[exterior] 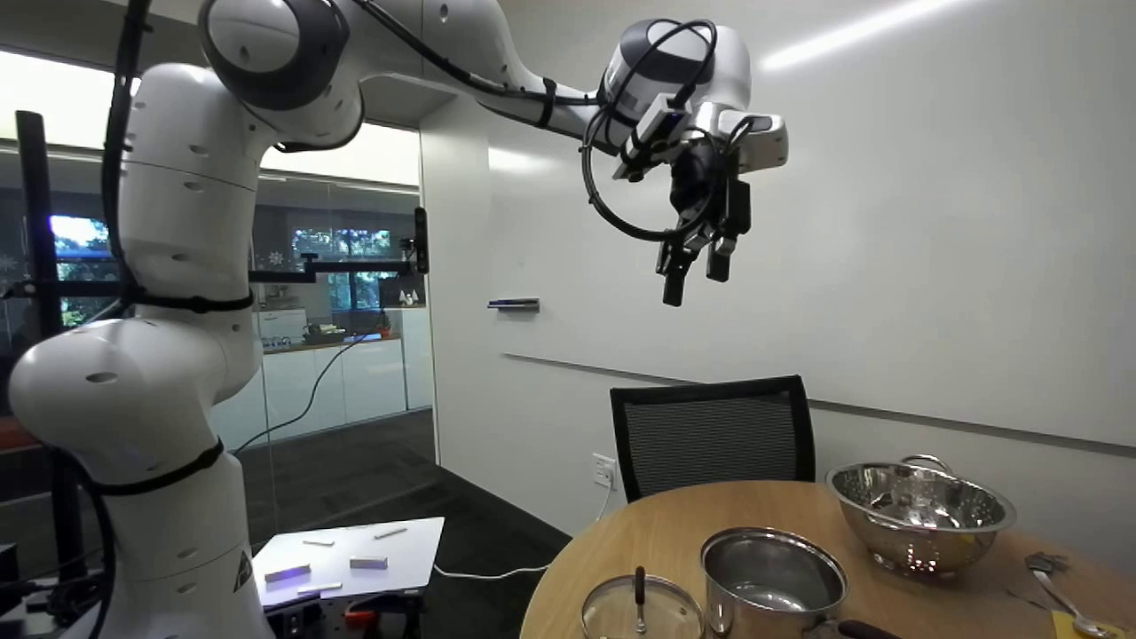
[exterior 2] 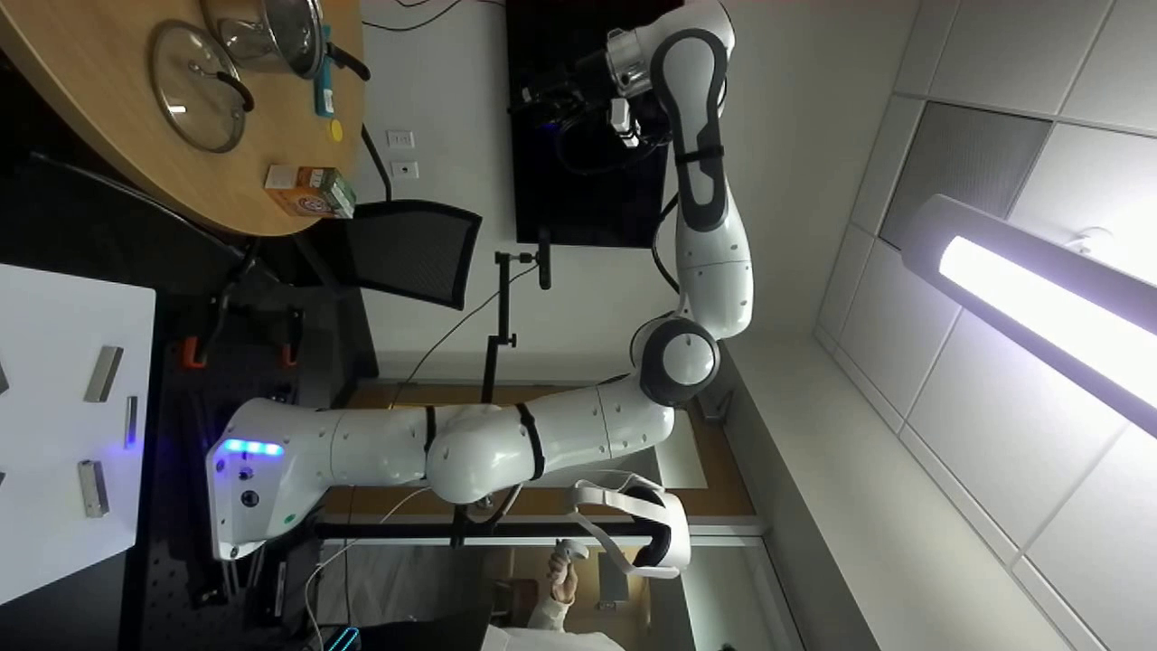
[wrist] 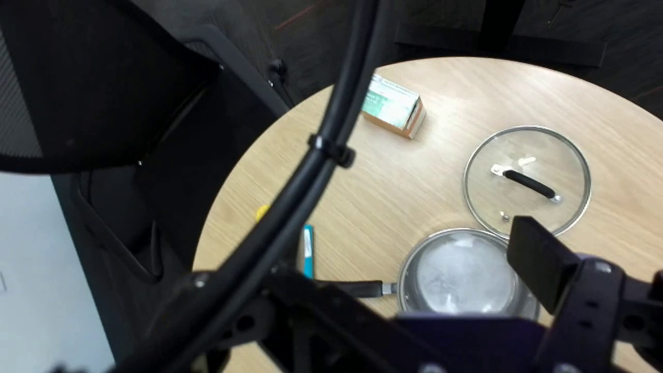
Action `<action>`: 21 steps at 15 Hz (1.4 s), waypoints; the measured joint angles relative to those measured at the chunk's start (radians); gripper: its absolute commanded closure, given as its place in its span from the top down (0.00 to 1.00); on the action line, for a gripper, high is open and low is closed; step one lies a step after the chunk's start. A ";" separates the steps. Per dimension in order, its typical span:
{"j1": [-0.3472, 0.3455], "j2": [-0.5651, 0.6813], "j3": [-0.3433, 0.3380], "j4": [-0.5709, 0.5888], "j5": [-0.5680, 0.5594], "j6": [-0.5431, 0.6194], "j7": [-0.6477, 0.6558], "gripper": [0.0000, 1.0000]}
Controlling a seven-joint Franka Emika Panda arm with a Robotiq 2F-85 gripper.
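Observation:
My gripper (exterior: 697, 280) hangs high above the round wooden table, pointing down with its fingers apart and nothing between them. In the wrist view one finger pad (wrist: 538, 264) shows at the right; the opposite finger is largely hidden behind the black cable. Below lies a steel saucepan (wrist: 466, 274), its dark handle (wrist: 357, 288) pointing left. A glass lid (wrist: 549, 150) with a black handle rests against or close beside the pan's rim. An orange-and-green box (wrist: 393, 106) sits near the table edge, also seen in an exterior view as the box (exterior 2: 312, 192).
A steel colander (exterior: 914, 543) and a spoon (exterior: 1056, 593) are on the table in an exterior view. A blue item (wrist: 308, 251) and a yellow round piece (wrist: 262, 212) lie by the pan handle. A black mesh chair (exterior: 714, 435) stands against the table, before a whiteboard wall (exterior: 932, 266).

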 measured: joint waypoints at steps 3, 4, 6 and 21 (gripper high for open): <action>-0.010 0.026 -0.016 0.034 0.005 -0.078 0.117 1.00; -0.013 0.034 -0.020 0.041 0.010 -0.095 0.158 1.00; -0.017 0.046 -0.032 0.044 0.030 -0.121 0.247 1.00; -0.040 0.052 -0.042 0.044 -0.025 -0.117 0.170 1.00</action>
